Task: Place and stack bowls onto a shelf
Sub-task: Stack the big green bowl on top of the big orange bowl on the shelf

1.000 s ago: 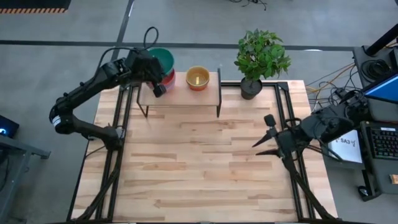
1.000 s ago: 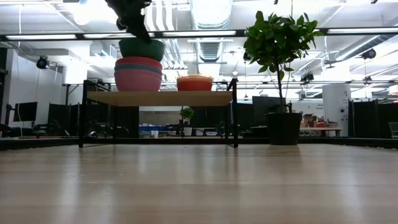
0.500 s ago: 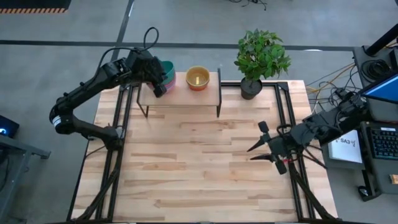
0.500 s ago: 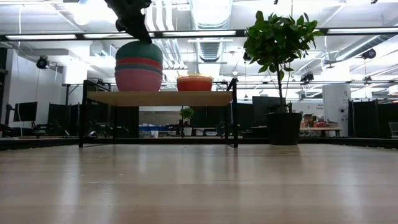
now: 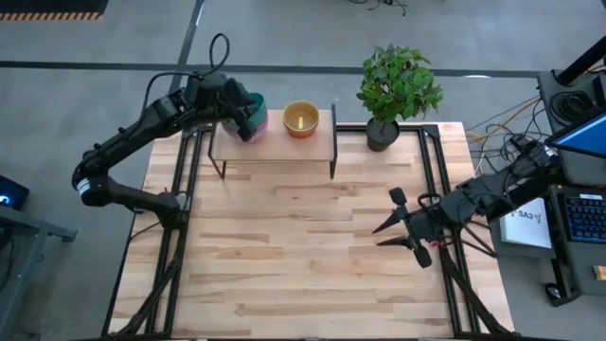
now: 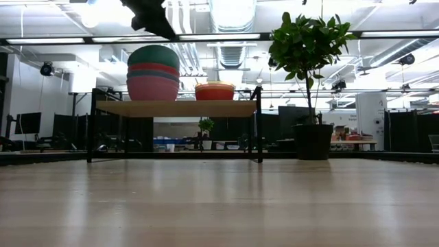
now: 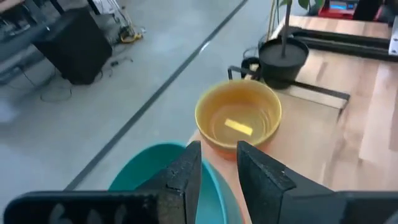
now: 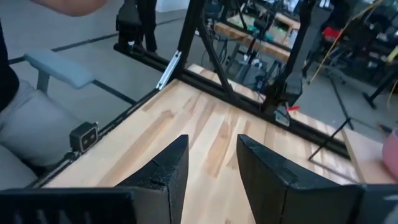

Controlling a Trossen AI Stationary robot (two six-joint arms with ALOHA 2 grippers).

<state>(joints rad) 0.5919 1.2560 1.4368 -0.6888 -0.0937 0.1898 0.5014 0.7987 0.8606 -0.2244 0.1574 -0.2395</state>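
Observation:
The light-wood shelf [image 5: 284, 142] stands at the table's far side. On its left end sits a nested stack of large bowls [image 6: 153, 75] with pink at the bottom, red-orange above it and a teal bowl [image 5: 256, 101] on top. An orange bowl with a yellow bowl [image 5: 301, 117] inside stands beside the stack and also shows in the left wrist view [image 7: 238, 118]. My left gripper [image 7: 217, 165] hovers just above the teal bowl's rim, its fingers slightly apart and clear of the stack in the low view [image 6: 152, 15]. My right gripper [image 5: 393, 223] is open and empty over the table's right part.
A potted plant [image 5: 398, 85] stands at the far right, just past the shelf's right end. Black frame rails [image 5: 431, 161] run along the table's left and right sides. The plank tabletop [image 5: 303, 256] in front of the shelf holds no objects.
The teal bowl has come down from above the stack and now sits nested on top of it. My left gripper has let go of it and risen a little. My right gripper has moved down a little.

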